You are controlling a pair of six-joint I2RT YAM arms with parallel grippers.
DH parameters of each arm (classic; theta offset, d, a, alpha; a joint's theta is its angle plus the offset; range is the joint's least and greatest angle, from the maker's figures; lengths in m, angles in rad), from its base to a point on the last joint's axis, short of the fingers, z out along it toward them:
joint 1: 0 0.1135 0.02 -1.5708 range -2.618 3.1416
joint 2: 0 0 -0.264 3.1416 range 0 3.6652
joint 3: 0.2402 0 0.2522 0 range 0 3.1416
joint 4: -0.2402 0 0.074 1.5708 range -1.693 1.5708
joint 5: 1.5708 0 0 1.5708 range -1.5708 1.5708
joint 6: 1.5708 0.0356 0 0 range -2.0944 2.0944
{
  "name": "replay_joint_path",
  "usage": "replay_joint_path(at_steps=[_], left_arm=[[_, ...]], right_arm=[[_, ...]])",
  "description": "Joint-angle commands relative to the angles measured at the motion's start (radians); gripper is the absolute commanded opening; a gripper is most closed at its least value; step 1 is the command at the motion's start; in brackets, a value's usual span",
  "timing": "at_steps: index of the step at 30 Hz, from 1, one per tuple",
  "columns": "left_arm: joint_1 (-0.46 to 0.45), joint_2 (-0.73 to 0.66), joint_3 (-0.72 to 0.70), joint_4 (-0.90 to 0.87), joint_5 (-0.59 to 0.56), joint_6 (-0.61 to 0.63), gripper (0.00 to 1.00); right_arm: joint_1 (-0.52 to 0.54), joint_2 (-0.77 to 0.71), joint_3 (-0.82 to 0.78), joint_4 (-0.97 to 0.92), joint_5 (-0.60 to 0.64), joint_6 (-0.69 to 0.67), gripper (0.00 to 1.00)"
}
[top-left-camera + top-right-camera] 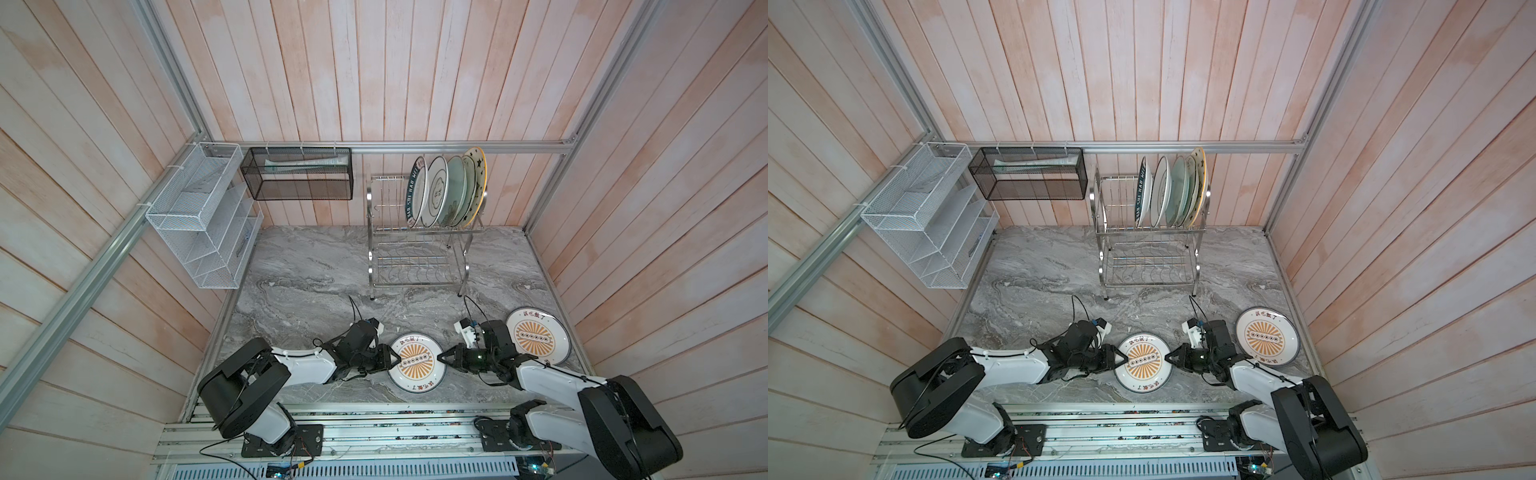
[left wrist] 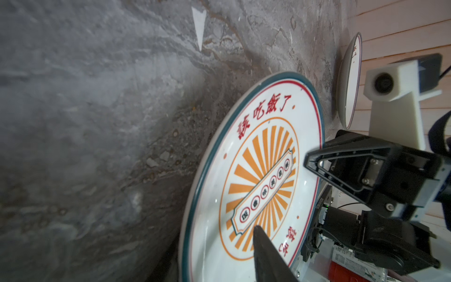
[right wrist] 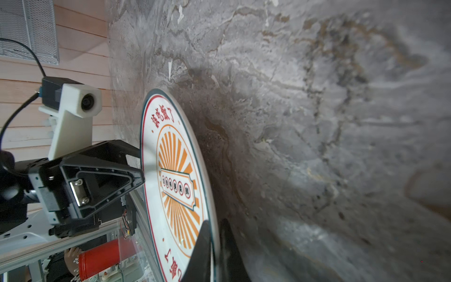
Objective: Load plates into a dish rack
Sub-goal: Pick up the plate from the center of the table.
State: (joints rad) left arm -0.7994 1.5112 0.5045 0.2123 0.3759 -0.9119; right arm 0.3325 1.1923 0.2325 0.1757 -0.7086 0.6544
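An orange sunburst plate (image 1: pixel 417 362) (image 1: pixel 1143 362) lies at the front of the marble top between both arms. My right gripper (image 1: pixel 441 358) (image 3: pixel 216 244) is shut on its right rim, one finger on each side. My left gripper (image 1: pixel 395 360) stands open at the left rim. One of its fingers (image 2: pixel 266 249) reaches over the plate's face, and the other is hidden behind the plate. A second sunburst plate (image 1: pixel 537 336) (image 2: pixel 349 80) lies flat at the right. The dish rack (image 1: pixel 415 266) stands behind, with several plates (image 1: pixel 446 191) upright in its upper tier.
A white mesh organizer (image 1: pixel 199 224) and a black mesh basket (image 1: pixel 297 174) hang on the left and back walls. Plank walls close in three sides. An aluminium rail (image 1: pixel 374 436) carrying the arm bases runs along the front edge.
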Motion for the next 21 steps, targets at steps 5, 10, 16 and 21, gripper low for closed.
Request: replay_joint_path(at_steps=[5, 10, 16, 21], left_arm=[[0.124, -0.097, 0.040, -0.089, -0.018, 0.068, 0.52], [0.211, -0.152, 0.062, -0.105, -0.001, 0.108, 0.52], [0.247, -0.218, 0.097, -0.133, 0.011, 0.156, 0.52], [0.253, -0.267, 0.097, -0.111, 0.014, 0.166, 0.53]], right_arm=[[-0.080, -0.028, 0.074, -0.045, -0.039, -0.042, 0.00], [-0.108, -0.021, 0.143, -0.046, -0.070, -0.065, 0.00], [-0.124, -0.011, 0.209, 0.009, -0.097, -0.044, 0.00], [-0.123, 0.002, 0.276, 0.035, -0.097, -0.054, 0.00]])
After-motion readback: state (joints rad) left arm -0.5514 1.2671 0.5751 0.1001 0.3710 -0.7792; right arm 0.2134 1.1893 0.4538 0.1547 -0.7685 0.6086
